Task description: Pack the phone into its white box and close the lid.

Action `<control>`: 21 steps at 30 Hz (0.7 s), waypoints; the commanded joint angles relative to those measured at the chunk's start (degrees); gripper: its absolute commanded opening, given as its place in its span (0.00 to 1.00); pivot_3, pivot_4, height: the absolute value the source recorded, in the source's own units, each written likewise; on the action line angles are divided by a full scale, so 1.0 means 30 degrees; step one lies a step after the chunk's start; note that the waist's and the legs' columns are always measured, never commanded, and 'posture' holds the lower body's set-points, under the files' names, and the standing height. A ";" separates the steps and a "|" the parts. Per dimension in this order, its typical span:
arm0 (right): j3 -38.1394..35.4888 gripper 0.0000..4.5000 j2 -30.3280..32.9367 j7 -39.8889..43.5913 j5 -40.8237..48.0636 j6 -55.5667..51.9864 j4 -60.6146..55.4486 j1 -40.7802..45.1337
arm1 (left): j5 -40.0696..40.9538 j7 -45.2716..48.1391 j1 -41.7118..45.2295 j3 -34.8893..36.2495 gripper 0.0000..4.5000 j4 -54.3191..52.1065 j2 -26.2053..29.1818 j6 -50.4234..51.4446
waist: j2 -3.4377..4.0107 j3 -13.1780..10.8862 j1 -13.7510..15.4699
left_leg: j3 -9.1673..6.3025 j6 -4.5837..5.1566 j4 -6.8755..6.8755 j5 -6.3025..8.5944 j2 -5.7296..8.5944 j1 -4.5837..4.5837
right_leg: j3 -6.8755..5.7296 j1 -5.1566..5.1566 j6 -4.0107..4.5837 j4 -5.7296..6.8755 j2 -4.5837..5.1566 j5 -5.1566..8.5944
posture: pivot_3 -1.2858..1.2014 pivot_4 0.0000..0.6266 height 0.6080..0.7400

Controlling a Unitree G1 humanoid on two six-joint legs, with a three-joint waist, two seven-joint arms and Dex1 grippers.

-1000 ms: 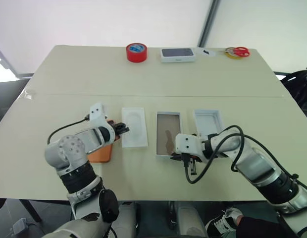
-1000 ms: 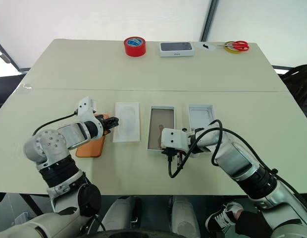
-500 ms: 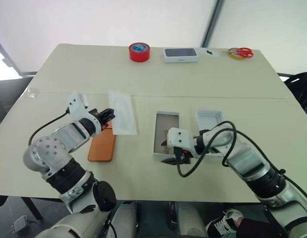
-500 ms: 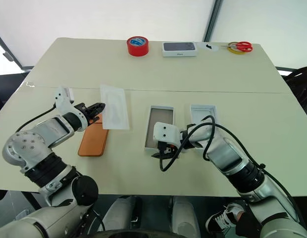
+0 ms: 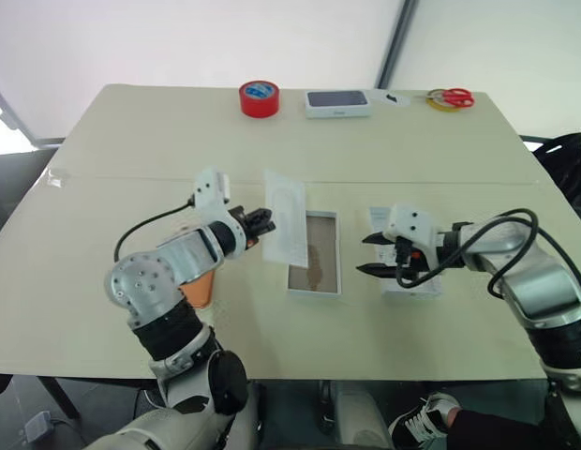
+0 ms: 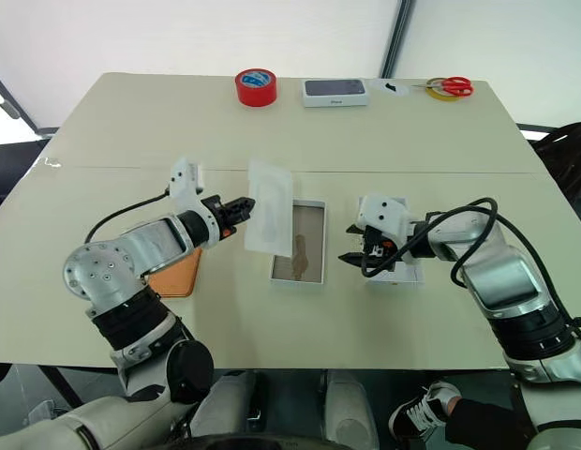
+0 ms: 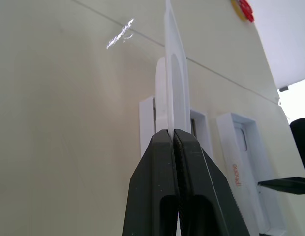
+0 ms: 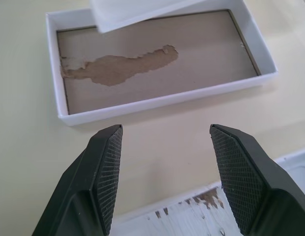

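The white box lies open near the table's middle, its long axis running from 12 to 6 o'clock — a shallow rectangular tray with a thin white rim and a brownish-tan cardboard floor, scuffed with a darker torn patch. At its 9 o'clock the left claw is pressed together on the edge of a flat white insert, a thin stiff sheet with a rounded oblong recess, held tilted over the box's left rim. The phone, smooth and orange, lies at the box's 9 o'clock, mostly hidden under the left arm. At the box's 3 o'clock sits the lid, a white rimmed tray, long axis also 12 to 6. The right claw hovers over the lid's near-left part, its ribbed black fingers spread and holding nothing — pointing toward the box.
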State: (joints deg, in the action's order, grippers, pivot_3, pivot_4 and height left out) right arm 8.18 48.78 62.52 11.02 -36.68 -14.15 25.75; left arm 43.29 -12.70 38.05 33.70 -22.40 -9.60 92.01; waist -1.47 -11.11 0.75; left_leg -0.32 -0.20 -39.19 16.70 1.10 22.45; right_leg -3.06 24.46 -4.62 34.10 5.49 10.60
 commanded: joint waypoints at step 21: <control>0.4018 0.65 -0.1857 -0.0620 0.0087 -0.1507 -0.2966 0.0325 | 0.2680 -0.0617 0.1571 0.3327 0.00 0.0470 -0.0746 0.0154 | -0.0003 0.0000 0.0052 | -0.0015 -0.0001 -0.0011 -0.0001 0.0001 0.0008 | -0.0007 -0.0002 0.0007 -0.0004 0.0004 0.0006 | 0.52 0.24 0.98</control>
State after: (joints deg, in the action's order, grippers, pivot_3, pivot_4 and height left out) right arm 19.00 43.67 61.73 12.18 -40.16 -22.08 25.33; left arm 49.40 -14.75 40.86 42.57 -20.16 -9.37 92.00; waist -1.48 -11.11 0.91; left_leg -0.36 -0.20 -39.22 16.69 1.11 22.47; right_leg -3.07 24.45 -4.60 34.08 5.52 10.62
